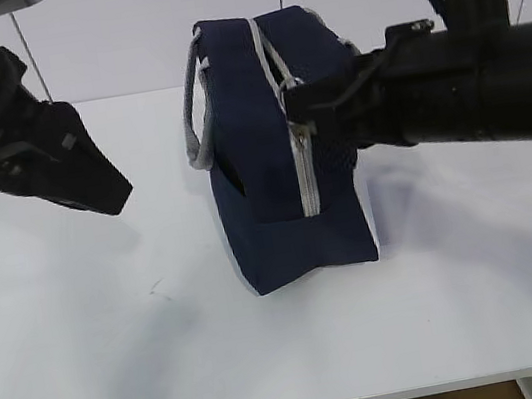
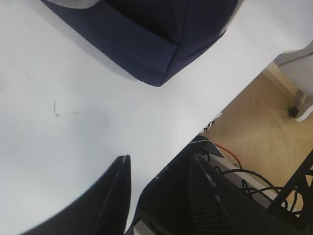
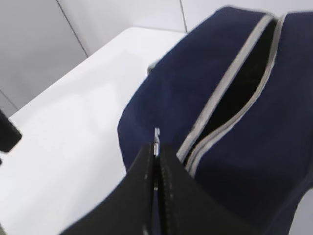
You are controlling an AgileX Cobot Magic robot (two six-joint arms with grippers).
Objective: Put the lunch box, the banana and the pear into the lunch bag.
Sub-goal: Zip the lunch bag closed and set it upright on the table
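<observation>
Your lunch bag point(image 1: 273, 148) stands at the table's point(image 1: 87, 349) centre, a boxy navy fabric block with a grey zipper point(image 1: 304, 168) running over its top and down the near end, partly parted along the top. A grey webbing handle point(image 1: 193, 110) loops off at nine o'clock. Your right gripper point(image 3: 156, 161) comes in from three o'clock, jaws pressed together on a thin metal piece, probably the zipper pull, though the view is too tight to be sure. Your left gripper point(image 2: 159, 196) hovers at nine o'clock, jaws spread, holding nothing.
</observation>
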